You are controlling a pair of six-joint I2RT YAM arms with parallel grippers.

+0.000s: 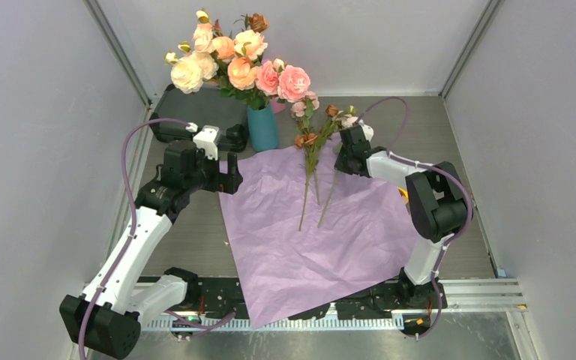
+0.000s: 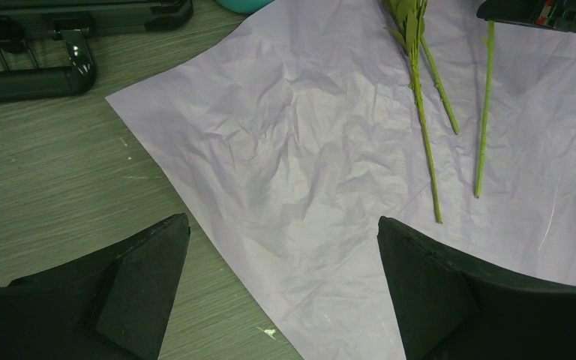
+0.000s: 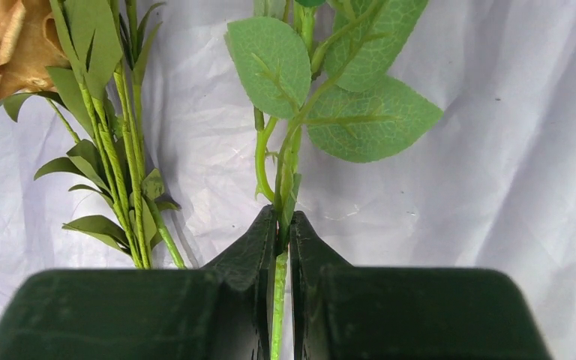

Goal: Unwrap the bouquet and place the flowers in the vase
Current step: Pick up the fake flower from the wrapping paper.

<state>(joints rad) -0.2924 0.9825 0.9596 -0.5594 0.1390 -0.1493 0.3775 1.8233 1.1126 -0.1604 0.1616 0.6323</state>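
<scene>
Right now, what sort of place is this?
Probably a lab test cell, not a florist's: plain grey panels wall in the table, with the left arm and right arm bolted at its near edge.

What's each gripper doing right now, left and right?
Left gripper: open, holding nothing, over the paper.
Right gripper: shut on a flower stem.

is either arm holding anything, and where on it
The right gripper holds one flower by its green stem, jaws shut just below the leaves. The left gripper is open, holding nothing.
</scene>
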